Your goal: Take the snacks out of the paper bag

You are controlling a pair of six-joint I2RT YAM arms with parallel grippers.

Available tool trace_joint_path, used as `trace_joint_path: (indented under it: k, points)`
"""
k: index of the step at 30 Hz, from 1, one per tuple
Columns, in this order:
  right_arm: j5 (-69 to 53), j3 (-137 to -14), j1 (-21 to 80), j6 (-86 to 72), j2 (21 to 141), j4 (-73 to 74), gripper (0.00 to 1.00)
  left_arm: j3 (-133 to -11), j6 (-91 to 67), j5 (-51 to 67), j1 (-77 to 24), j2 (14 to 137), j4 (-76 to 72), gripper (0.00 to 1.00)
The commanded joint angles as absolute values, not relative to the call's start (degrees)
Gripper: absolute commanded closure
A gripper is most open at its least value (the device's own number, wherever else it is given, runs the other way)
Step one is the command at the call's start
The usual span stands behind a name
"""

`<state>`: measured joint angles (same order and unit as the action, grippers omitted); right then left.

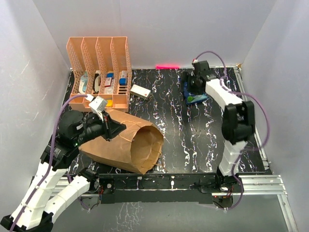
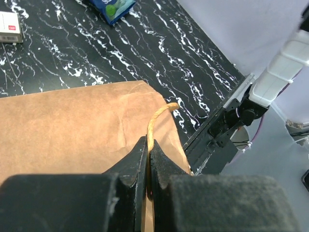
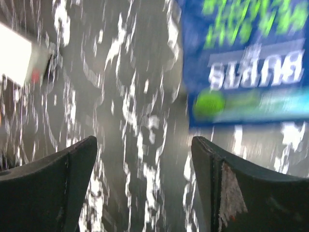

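Left wrist view: your left gripper (image 2: pixel 148 145) is clenched on the twisted handle (image 2: pixel 155 116) of the paper bag (image 2: pixel 72 125). The jaws are pinched together with the cord rising between them, and nothing else is in that grip.

Top view, near edge: the bag lies on its side on the worktop (image 1: pixel 193 140), left of centre. Its long axis runs roughly left to right. The closed bottom is under your left arm and the open mouth faces right, a little toward the near edge. The inside of the mouth is in shadow, so you cannot tell whether any packets are in there.

Mid worktop: bare marbled surface between the mouth and the right arm. Nothing stands in the path.

Far right: your right gripper (image 1: pixel 195 83) sits at the back of the worktop, well apart from the bag. The right wrist view is blurred, but the jaws stand wide with nothing between them, so it is released. A blue packet (image 1: pixel 195 96) lies flat on the worktop just beyond the fingertips, off toward the right finger and not held.

Far left: the orange rack (image 1: pixel 99 72) stands at the back, with a white box (image 1: pixel 140 91) near it. Neither lies between the mouth and the right gripper.

Judgement: the next reach falls to your right arm, since the left is busy with the handle. The mouth lies near-left of the right gripper. Enter low, from the right, along the bag's long axis. Risks are the upper lip of the paper sagging, or the bag sliding left if pushed.
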<state>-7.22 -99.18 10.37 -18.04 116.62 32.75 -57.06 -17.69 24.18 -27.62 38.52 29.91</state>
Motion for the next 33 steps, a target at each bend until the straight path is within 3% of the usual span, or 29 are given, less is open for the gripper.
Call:
trace_joint_path:
  k: [1,7,17,33]
  points:
    - [-14.91,-80.66,13.2,-18.72,94.72,19.57,0.16,-55.34,-15.9,27.77,-27.8,34.65,27.56,1.0]
    - [-15.19,-62.88,23.03,-20.29,80.09,17.25,0.17,-53.66,-14.62,25.78,-27.86,33.75,29.48,1.0]
    - [-12.15,-47.13,37.65,-24.05,68.74,11.92,0.21,-54.3,-15.85,2.98,-27.84,25.95,35.16,1.0]
    - [-15.5,-38.65,48.39,-22.14,53.68,-1.08,0.24,-58.22,-17.97,8.2,-27.86,24.88,34.15,1.0]
